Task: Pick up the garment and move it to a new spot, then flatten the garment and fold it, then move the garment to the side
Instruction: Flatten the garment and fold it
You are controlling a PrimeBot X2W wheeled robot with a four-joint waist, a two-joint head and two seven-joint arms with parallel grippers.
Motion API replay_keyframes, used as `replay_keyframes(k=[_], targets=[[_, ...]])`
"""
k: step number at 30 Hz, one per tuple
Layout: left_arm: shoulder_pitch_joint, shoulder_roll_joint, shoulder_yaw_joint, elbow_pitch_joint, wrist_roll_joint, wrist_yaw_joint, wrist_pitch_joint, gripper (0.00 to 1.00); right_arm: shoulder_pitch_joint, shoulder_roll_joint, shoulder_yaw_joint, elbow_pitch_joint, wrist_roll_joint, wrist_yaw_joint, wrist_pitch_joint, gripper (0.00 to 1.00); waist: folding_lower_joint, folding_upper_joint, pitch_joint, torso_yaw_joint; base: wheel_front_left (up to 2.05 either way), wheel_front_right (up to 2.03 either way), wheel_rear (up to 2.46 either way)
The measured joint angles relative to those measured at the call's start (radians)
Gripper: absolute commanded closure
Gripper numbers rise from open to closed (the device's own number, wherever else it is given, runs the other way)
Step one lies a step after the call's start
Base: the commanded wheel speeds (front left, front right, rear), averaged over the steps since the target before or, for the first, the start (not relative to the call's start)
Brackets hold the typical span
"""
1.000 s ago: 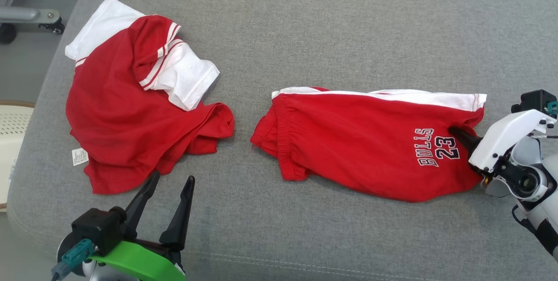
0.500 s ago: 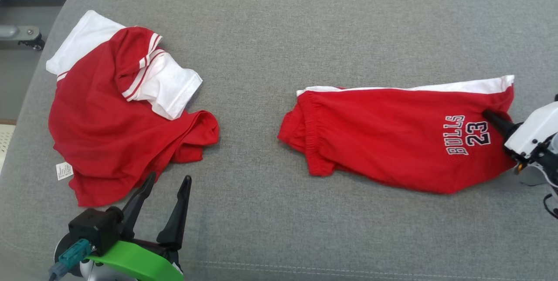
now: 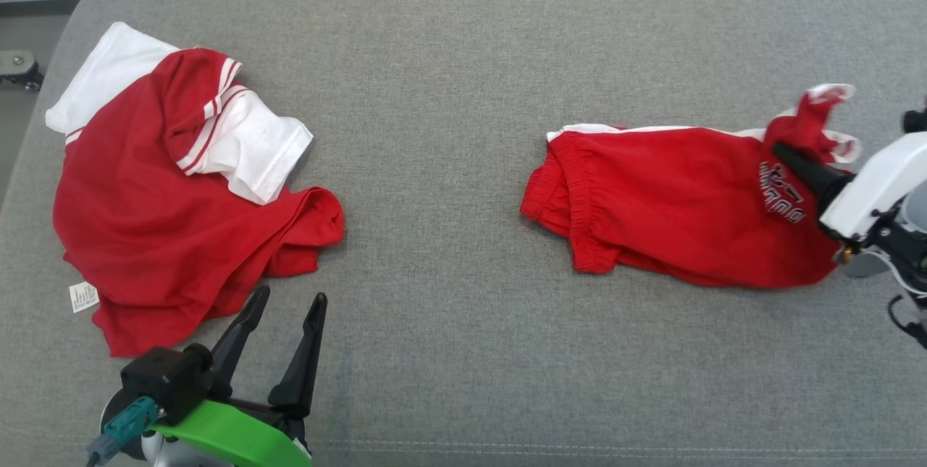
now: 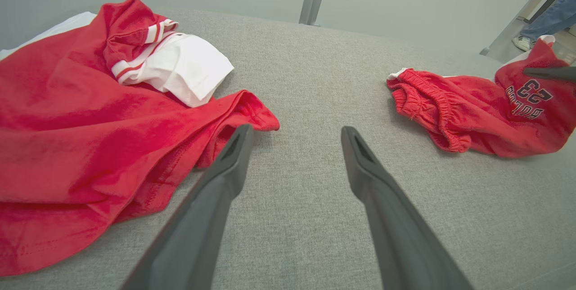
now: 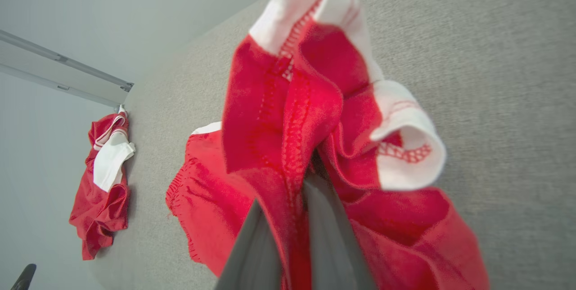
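Right pincer (image 3: 786, 156) pinches the shorts (image 3: 673, 213) by their lifted hem for carrying; left pincer (image 3: 290, 295) stands spread beside the shirt (image 3: 145, 221).

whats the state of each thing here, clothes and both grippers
red shorts: hem end bunched and lifted, waistband end lying on the grey cushion
red and white shirt: crumpled, lying loose, not held
left gripper: fingers open, empty, beside the shirt's near edge
right gripper: fingers shut on the shorts' hem end
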Motion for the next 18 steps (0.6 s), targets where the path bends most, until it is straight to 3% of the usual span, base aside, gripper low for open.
replay_keyframes(k=[10, 18], targets=[[-0.003, 0.001, -0.007, 0.002, 0.000, -0.004, 0.015, 0.00, -0.043, 0.103, 0.114, -0.153, -0.042, 0.003, 0.046, 1.00, 0.0000, 0.0000, 0.010, 0.014, 0.00, 0.00, 0.00], [-0.014, -0.001, -0.023, 0.007, 0.000, -0.009, 0.024, 0.00, -0.063, 0.150, 0.139, -0.152, -0.093, -0.072, 0.040, 1.00, 0.0000, 0.0000, 0.018, 0.027, 0.00, 0.00, 0.00]])
